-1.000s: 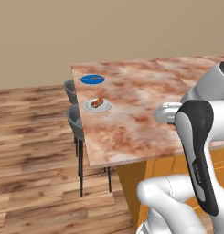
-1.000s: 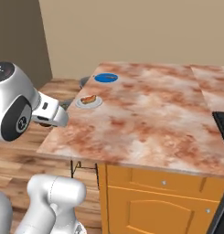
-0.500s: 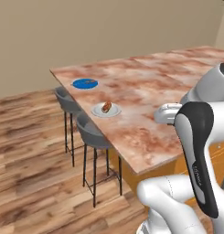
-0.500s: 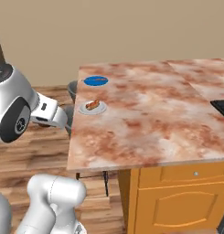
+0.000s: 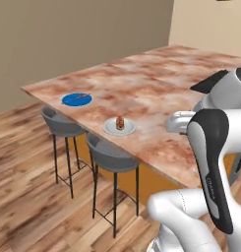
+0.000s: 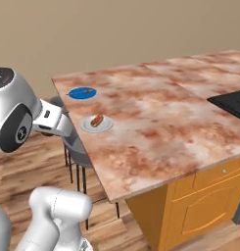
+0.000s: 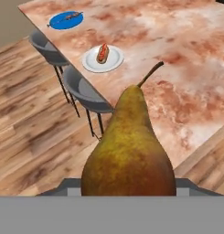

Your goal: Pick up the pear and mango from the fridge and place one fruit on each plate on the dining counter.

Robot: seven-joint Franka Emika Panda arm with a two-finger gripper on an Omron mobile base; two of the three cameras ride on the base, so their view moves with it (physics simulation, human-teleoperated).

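Nope, no readable text, labels, brands or nrs anywhere afaict except the small brand markings on the robot arm, otherwise just plain surfaces w/ nothing printed on them.

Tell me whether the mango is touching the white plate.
Not touching. In the hand view a hot dog lies on the white plate, inside its rim, with no gap beneath it; the left base view shows the same.

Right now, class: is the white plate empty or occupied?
Occupied. The white plate holds a hot dog at its middle.
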